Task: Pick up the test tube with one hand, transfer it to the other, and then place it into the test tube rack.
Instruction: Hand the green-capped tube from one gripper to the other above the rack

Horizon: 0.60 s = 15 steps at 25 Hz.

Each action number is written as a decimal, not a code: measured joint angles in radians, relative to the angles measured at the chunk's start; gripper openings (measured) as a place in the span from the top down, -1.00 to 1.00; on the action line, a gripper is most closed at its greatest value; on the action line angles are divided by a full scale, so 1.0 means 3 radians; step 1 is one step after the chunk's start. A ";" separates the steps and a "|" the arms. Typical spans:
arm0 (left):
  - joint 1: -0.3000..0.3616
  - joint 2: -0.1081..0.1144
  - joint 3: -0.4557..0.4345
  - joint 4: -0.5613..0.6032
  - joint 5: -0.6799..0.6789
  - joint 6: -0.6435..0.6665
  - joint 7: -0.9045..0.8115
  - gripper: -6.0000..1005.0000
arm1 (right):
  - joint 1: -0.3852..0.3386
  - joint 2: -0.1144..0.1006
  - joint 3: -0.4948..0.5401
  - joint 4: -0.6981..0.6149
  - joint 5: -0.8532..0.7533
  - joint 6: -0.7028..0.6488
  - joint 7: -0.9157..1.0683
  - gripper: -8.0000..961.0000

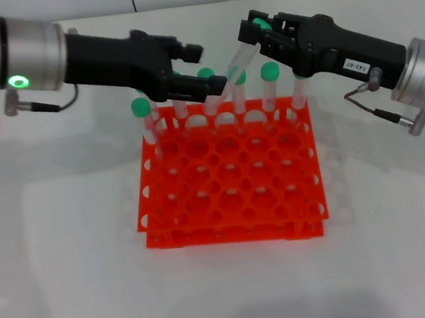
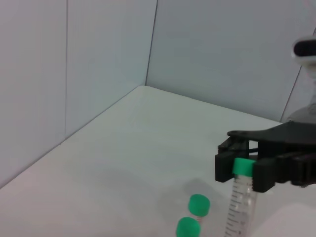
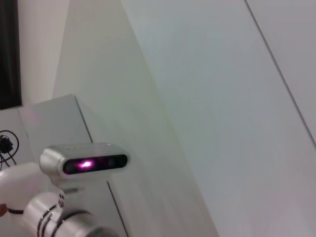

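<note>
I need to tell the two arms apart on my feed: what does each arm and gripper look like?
Left gripper: black, two-fingered, unlabelled, on a silver cylindrical wrist with black bands, a green ring light and a thin dark cable. Right gripper: black, two-fingered, carrying a small white printed label, on a silver wrist with a blue light and a looping cable.

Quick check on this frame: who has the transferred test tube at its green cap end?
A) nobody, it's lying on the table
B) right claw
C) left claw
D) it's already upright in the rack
B: the right claw is clamped on the green cap end of the test tube, which slants down toward the left claw above the back row of the orange rack. The left wrist view shows the same grip on the cap.
</note>
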 joint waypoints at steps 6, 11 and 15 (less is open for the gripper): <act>0.0196 -0.0022 0.0046 0.0832 0.0321 0.0305 -0.0678 -0.62 | -0.0092 -0.0008 -0.0011 -0.0095 -0.0018 -0.0076 0.0009 0.42; 0.0334 -0.0054 0.0046 0.1230 0.0511 0.0452 -0.0943 -0.76 | -0.0141 -0.0005 -0.0126 -0.0229 -0.0021 -0.0086 0.0022 0.41; 0.0573 -0.0108 0.0045 0.1655 0.0593 0.0515 -0.1091 -0.76 | -0.0146 -0.0008 -0.0208 -0.0353 -0.0020 -0.0079 0.0057 0.40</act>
